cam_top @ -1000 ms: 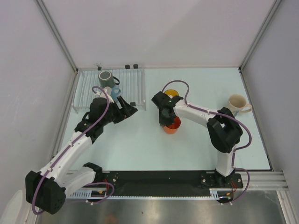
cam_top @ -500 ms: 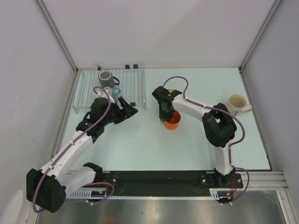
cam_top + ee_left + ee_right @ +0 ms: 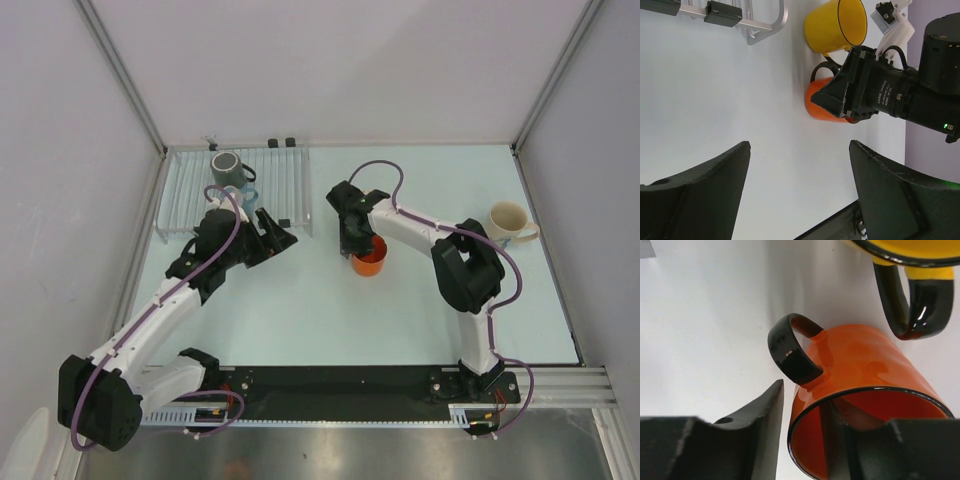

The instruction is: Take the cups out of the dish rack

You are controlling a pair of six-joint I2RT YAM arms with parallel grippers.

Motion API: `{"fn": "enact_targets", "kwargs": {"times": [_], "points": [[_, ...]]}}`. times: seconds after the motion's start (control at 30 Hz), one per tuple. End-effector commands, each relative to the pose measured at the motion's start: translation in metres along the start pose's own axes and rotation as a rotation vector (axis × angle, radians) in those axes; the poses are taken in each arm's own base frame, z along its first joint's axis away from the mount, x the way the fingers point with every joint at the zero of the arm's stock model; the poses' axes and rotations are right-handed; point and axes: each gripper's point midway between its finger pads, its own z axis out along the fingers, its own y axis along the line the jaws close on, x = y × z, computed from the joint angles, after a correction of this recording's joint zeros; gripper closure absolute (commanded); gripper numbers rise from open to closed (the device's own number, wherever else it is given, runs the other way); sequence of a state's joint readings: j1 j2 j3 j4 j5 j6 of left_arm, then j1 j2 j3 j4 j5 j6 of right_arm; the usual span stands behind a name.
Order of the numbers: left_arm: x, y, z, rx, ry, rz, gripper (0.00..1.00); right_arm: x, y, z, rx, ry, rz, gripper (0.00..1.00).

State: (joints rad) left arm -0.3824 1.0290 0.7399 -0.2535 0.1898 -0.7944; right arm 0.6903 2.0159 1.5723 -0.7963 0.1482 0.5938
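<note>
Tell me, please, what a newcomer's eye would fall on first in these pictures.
The orange mug stands upright at the centre, the jaws of the right arm straddling its rim, with the yellow mug beside it. A dark grey mug sits at the back of the dish rack on the left, and a cream mug stands far right.

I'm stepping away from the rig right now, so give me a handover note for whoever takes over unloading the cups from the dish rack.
Left gripper: open, empty, hovering over the pale table by the rack's near corner.
Right gripper: open, jaws astride the rim of the orange handled mug, which stands on the table.
Done: the orange mug, the yellow handled mug beside it and the cream handled mug at far right are out.
Left: the dark grey handled mug and the light blue mug, partly hidden by the left arm, are in the clear barred dish rack.
</note>
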Motion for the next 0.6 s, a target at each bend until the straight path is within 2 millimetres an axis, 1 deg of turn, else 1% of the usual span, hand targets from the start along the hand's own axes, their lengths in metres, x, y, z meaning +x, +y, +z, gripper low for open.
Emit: {"fn": "enact_targets", "kwargs": {"times": [0.0, 0.1, 0.13, 0.2, 0.27, 0.3, 0.33, 0.37, 0.4, 0.43, 0.47, 0.5, 0.53, 0.57], "points": [[-0.002, -0.010, -0.002, 0.037, -0.008, 0.017, 0.15, -0.035, 0.010, -0.041, -0.025, -0.133, 0.001, 0.59], [-0.005, -0.011, -0.003, 0.037, -0.019, 0.025, 0.14, -0.045, 0.007, -0.062, -0.019, -0.176, 0.008, 0.57], [-0.005, -0.011, -0.004, 0.035, -0.022, 0.032, 0.14, -0.053, 0.010, -0.077, -0.039, -0.210, 0.018, 0.56], [-0.008, -0.011, -0.006, 0.029, -0.031, 0.041, 0.13, -0.060, 0.010, -0.096, -0.053, -0.241, 0.027, 0.56], [-0.015, -0.011, -0.007, 0.011, -0.053, 0.056, 0.11, -0.075, 0.014, -0.128, -0.093, -0.308, 0.032, 0.55], [-0.019, -0.011, -0.007, 0.001, -0.063, 0.065, 0.11, -0.077, 0.013, -0.140, -0.104, -0.324, 0.030, 0.54], [-0.030, -0.011, -0.009, -0.034, -0.095, 0.082, 0.09, -0.081, 0.013, -0.150, -0.116, -0.344, 0.023, 0.54], [-0.037, -0.011, -0.010, -0.054, -0.114, 0.096, 0.09, -0.088, 0.012, -0.172, -0.137, -0.388, 0.033, 0.53], [-0.042, -0.008, -0.012, -0.087, -0.120, 0.109, 0.09, -0.089, 0.012, -0.183, -0.154, -0.412, 0.032, 0.53], [-0.066, -0.012, -0.015, -0.130, -0.189, 0.141, 0.08, -0.091, 0.013, -0.194, -0.179, -0.438, 0.028, 0.53], [-0.075, -0.013, -0.015, -0.153, -0.204, 0.157, 0.08, -0.085, 0.011, -0.197, -0.189, -0.445, 0.018, 0.53], [-0.085, -0.014, -0.017, -0.180, -0.222, 0.170, 0.08, -0.091, 0.011, -0.224, -0.251, -0.525, 0.036, 0.53], [-0.107, -0.029, -0.023, -0.173, -0.272, 0.200, 0.08, -0.091, 0.010, -0.237, -0.285, -0.564, 0.045, 0.53], [-0.116, -0.023, -0.015, -0.229, -0.281, 0.207, 0.08, -0.077, 0.006, -0.225, -0.294, -0.547, 0.020, 0.52]]}}
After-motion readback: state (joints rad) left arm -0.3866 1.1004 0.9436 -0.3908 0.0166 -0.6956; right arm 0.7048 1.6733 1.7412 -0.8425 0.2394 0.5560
